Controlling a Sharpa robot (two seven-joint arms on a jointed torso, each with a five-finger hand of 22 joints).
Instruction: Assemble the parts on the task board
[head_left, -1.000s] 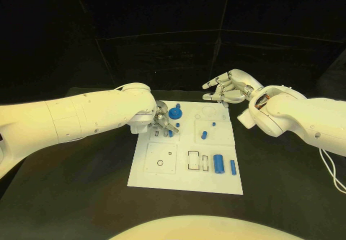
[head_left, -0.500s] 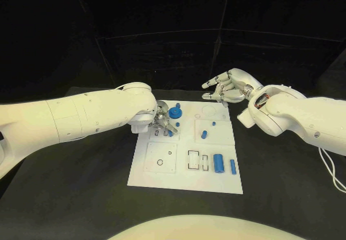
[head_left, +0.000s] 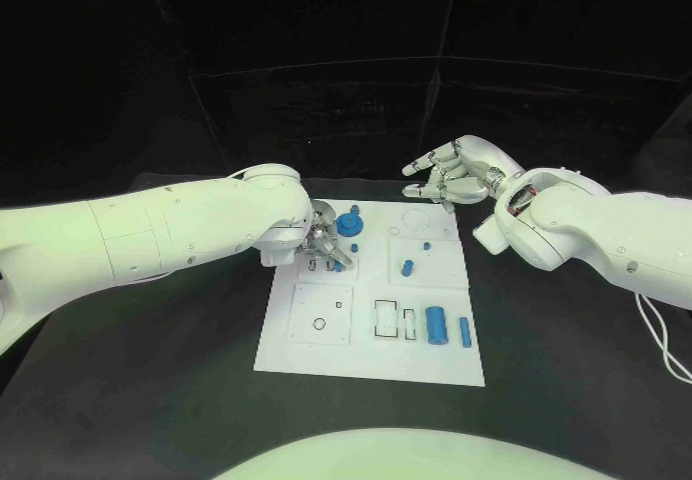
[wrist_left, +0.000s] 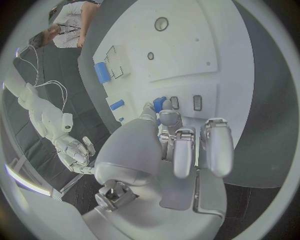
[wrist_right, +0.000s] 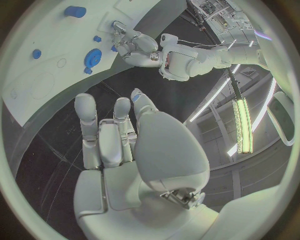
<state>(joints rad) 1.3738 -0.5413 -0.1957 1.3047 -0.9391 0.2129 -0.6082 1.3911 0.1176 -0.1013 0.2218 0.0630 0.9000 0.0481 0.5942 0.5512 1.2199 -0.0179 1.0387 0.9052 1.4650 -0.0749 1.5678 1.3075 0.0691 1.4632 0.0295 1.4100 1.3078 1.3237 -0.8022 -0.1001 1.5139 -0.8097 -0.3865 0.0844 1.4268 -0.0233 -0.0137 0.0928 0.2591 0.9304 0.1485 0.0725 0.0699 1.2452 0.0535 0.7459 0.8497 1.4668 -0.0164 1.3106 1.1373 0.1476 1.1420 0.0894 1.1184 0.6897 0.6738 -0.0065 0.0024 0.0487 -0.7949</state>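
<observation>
Two of my silver hands are over the far end of the white rectangular task board (head_left: 371, 340) on the black table (head_left: 144, 380). My left hand (head_left: 320, 243) hovers over a small blue peg (wrist_left: 160, 104) at the board's slots, beside the round blue gear-like disc (head_left: 351, 226). My right hand (head_left: 450, 176) hovers off the far edge, fingers loosely spread, holding nothing. Near the board's near end lie a thick blue cylinder (head_left: 436, 325) and a thinner blue rod (head_left: 466, 332).

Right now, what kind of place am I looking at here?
Probably a robot lab or test bench, not a home. A black table carries a white task board with small blue parts, and the left hand works at the board.
</observation>
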